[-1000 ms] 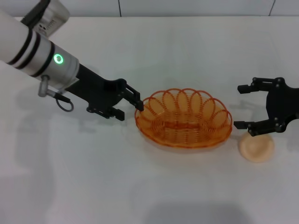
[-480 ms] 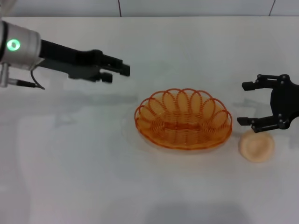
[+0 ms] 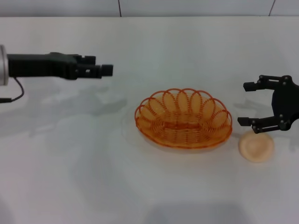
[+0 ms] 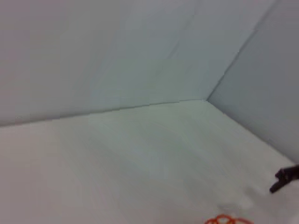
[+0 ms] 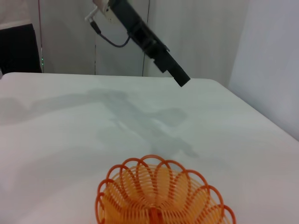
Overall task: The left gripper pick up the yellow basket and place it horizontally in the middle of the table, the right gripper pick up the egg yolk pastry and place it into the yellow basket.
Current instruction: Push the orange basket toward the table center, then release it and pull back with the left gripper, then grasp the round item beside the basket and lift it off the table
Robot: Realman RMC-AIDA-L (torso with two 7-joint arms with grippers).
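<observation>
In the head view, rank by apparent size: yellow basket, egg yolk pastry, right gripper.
1. yellow basket, clearly largest.
2. right gripper, open, cut off by the frame edge and raised nearer the camera, so unsure.
3. egg yolk pastry, smallest.

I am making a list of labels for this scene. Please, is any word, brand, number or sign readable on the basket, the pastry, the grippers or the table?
None: no text shows on the yellow basket, egg yolk pastry, left gripper, right gripper or table.

Translucent glossy plastic wire forms the basket (image 3: 183,119) beside the right claw (image 3: 249,104); the pastry (image 3: 256,148) below it looks smooth, matt; the table (image 3: 93,163) matt.
</observation>
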